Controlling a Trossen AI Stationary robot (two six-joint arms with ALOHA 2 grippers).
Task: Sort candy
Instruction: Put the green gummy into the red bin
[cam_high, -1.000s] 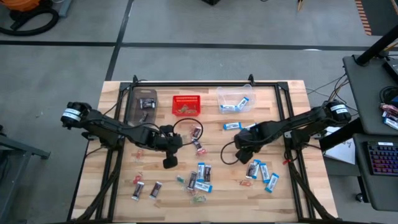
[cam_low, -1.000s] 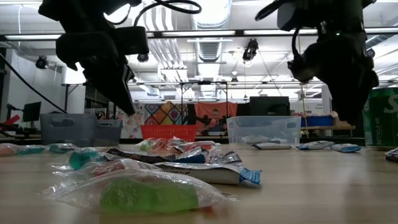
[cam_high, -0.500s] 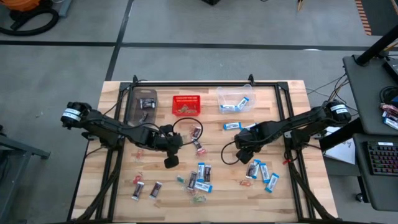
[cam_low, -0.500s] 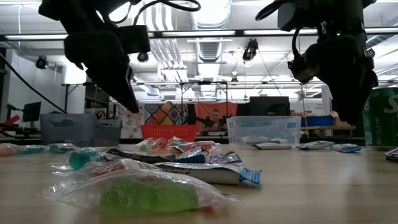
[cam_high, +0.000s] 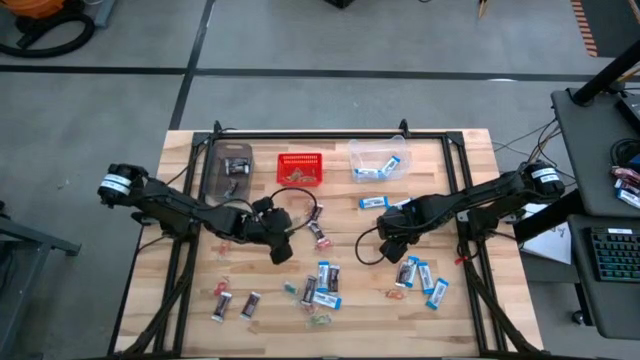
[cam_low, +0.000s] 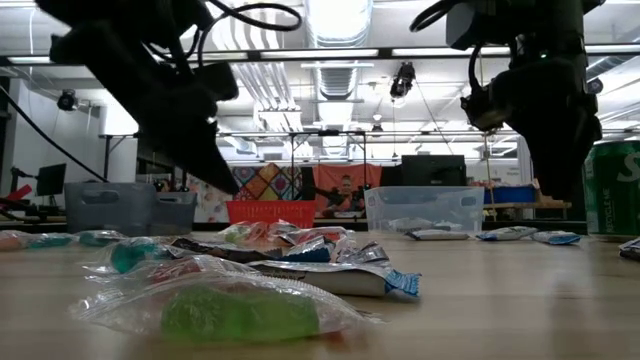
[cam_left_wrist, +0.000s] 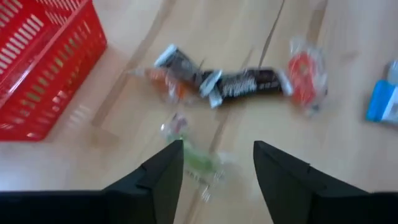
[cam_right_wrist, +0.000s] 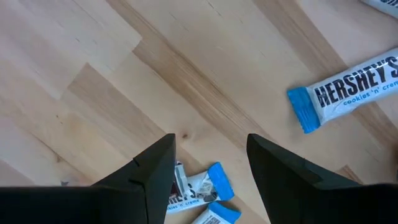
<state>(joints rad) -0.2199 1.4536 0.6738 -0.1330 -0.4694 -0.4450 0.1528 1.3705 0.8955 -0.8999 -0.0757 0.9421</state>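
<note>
Overhead and wrist views of my two arms above the wooden table (cam_high: 190, 150). My left gripper (cam_left_wrist: 214, 163) hangs over the middle of the table with its fingers spread apart and nothing between them. A green twist-wrapped sweet (cam_left_wrist: 198, 163) lies on the wood just ahead of the gap between those fingers. Farther ahead sit a dark brown mini bar (cam_left_wrist: 249, 81), a second dark bar with an orange-wrapped piece (cam_left_wrist: 173, 73) touching it, and a red wrapped sweet (cam_left_wrist: 306, 73) just beside the first bar. The red mesh basket (cam_left_wrist: 38, 62) stands off to one side of this group, well apart from my fingers.

My right gripper (cam_right_wrist: 209, 163) waits over the right half of the table, fingers likewise parted and empty. Between and just beyond its fingertips lies a blue-and-white packet (cam_right_wrist: 200, 185); another blue-and-white Hershey's cookies 'n' creme packet (cam_right_wrist: 348, 93) lies farther off on bare wood.

From above, more blue-and-white packets (cam_high: 425, 278) cluster near the right gripper.
</note>
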